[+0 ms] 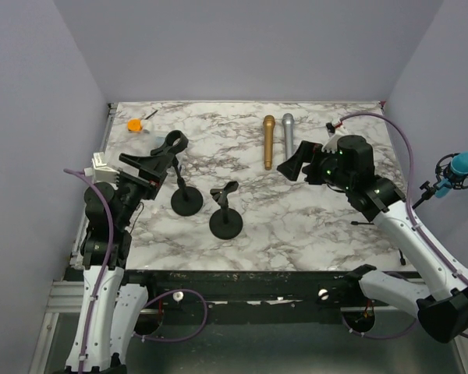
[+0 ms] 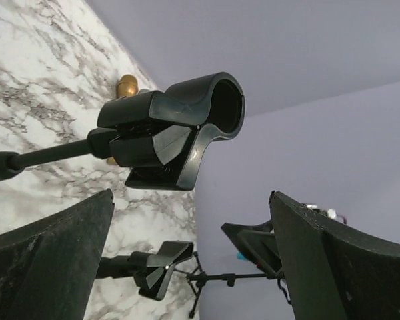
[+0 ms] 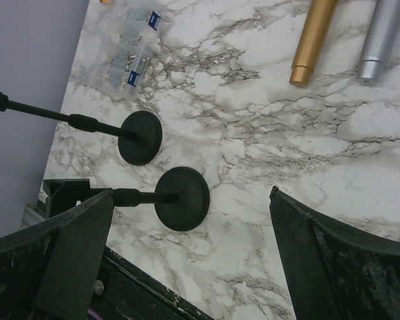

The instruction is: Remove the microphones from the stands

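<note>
Gold metal microphone, long and tapered, flat on the far part of the white marble table, head pointing away from the arms. Just to its right, parallel and with a thin strip of marble between, a silver metal microphone of the same shape. Cannot tell which of the two is the one meant by the task. Neither seated in a holder, and both well apart from the stands.

Nearer and to the left, the taller black stand on its round base, its curved plastic clip gaping and empty. Just beside it, the shorter black stand, clip likewise empty.

Judged from this: removal done, with nothing left in either clip to pull out. At most, arms to be drawn clear.

Left claw spread wide, close to the taller stand's clip, pinching nothing. In its wrist view, clip above and ahead of the fingers, not between them. Right claw also spread wide, hanging over the marble near the tail ends of the two microphones, touching neither and holding nothing.

Further out: small orange object at the far left corner and a clear plastic packet of small parts near it. Off the table to the right, a blue-headed microphone on its own arm, out of reach of this work.
</note>
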Motion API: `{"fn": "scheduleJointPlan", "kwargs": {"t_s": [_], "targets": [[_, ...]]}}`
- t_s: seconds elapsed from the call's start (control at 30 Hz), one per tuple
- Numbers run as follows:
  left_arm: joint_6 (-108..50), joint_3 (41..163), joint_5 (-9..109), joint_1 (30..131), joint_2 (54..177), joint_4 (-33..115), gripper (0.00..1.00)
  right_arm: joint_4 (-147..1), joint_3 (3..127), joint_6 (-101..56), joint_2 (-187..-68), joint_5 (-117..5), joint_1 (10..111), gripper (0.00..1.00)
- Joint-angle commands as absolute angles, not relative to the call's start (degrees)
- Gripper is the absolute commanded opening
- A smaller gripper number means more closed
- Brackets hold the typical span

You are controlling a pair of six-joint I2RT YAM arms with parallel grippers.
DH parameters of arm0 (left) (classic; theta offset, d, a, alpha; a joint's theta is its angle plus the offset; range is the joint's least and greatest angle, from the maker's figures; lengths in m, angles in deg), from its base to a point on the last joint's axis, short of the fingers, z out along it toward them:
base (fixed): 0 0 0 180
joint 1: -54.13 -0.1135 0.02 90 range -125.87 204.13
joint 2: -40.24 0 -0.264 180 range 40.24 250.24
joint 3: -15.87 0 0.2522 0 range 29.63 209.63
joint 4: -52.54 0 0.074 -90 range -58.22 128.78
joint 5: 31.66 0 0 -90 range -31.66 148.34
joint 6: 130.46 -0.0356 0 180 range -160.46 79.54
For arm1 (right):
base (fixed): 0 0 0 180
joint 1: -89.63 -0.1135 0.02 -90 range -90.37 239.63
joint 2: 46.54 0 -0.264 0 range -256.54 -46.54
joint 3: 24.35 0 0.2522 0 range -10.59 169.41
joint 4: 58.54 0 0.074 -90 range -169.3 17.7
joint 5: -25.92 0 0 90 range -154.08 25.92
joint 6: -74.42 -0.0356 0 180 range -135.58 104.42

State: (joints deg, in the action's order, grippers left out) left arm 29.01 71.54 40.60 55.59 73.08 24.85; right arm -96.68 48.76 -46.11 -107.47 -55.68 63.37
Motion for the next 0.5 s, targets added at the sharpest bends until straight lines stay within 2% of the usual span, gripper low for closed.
{"fn": "scheduleJointPlan", "kwargs": {"t_s": [0.0, 0.23, 0.47], "targets": [[40.13, 66.98, 46.60, 54.92, 70.88, 40.12, 0.99, -96.88, 48.14, -46.72, -105.07, -53.64, 63.37, 1.00], [42.48, 70.07, 50.25, 54.66, 74.61, 31.21, 0.99, -97.96, 47.60, -46.87, -103.21, -55.10, 63.36, 1.00], [43.18, 69.75, 46.77, 54.64, 79.57, 35.96, 0.96, -98.27, 48.02, -46.74, -102.53, -56.16, 63.35, 1.00]]}}
